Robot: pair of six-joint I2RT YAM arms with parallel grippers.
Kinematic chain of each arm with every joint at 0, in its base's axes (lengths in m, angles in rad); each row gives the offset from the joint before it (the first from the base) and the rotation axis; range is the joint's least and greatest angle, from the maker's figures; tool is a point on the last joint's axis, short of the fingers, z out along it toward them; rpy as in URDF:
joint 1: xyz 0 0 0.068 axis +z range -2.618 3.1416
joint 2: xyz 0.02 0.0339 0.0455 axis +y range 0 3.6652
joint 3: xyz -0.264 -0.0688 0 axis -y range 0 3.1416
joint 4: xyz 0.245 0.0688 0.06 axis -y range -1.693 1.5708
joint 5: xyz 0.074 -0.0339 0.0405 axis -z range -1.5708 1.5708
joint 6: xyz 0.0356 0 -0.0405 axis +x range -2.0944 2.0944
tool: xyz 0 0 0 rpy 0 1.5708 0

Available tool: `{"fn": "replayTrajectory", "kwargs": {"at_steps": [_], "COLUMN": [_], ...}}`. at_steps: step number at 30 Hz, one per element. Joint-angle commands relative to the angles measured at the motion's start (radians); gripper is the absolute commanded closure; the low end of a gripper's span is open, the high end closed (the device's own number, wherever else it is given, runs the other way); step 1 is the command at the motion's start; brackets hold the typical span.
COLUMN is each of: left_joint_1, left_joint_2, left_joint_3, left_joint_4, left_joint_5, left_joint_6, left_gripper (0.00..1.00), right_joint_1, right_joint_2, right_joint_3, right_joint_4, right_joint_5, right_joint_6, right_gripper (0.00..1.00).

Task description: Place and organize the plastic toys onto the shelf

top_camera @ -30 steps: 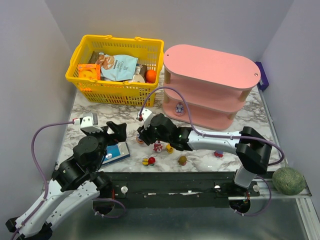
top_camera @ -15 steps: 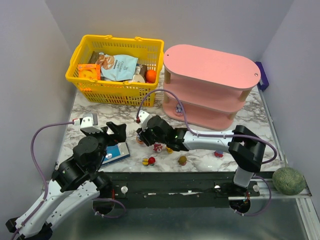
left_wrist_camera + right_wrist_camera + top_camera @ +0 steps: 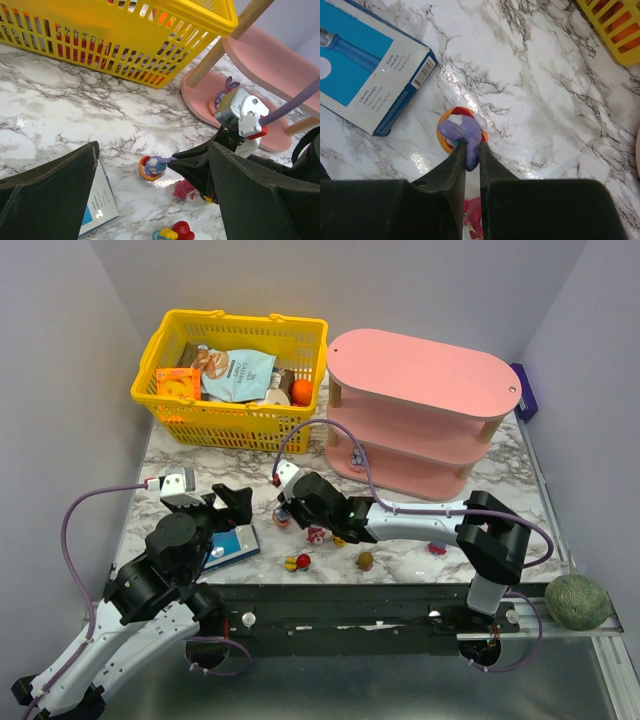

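A purple toy on an orange ring [image 3: 462, 131] stands on the marble; my right gripper [image 3: 471, 145] is shut on its protruding purple part. The left wrist view shows this toy [image 3: 156, 166] at the tip of the right fingers. My left gripper [image 3: 153, 150] hangs open just near of it, holding nothing. A pink toy [image 3: 184, 188] and a red-and-yellow toy [image 3: 175, 232] lie close by. More toys [image 3: 365, 560] are scattered along the table's front. The pink shelf [image 3: 420, 370] stands at the back right, with a purple toy [image 3: 224, 95] on its bottom tier.
A yellow mesh basket [image 3: 230, 400] of snack packets stands back left, beside the shelf. A flat blue box [image 3: 365, 60] lies just left of the held toy. A green ball [image 3: 577, 601] rests at the front right corner.
The right gripper moved slightly left and its jaws closed onto the purple toy. The left arm has not moved.
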Motion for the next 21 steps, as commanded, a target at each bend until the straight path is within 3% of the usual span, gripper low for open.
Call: {"fn": "replayTrajectory", "kwargs": {"at_steps": [1, 15, 21], "left_joint_1": [0.001, 0.001, -0.001], "left_joint_2": [-0.014, -0.016, -0.020], "left_joint_3": [-0.006, -0.006, -0.010], "left_joint_4": [-0.005, -0.002, 0.000], "left_joint_5": [-0.005, 0.001, 0.002], "left_joint_6": [0.005, 0.004, 0.004], "left_gripper": [0.01, 0.01, 0.01], "right_joint_1": [0.013, 0.011, -0.039], "right_joint_2": [-0.025, -0.216, -0.309], "right_joint_3": [0.013, -0.084, -0.180], "right_joint_4": [0.004, -0.045, -0.068], "right_joint_5": [0.056, 0.359, 0.418], "right_joint_6": [-0.018, -0.130, -0.152], "right_gripper": [0.99, 0.99, 0.99]}}
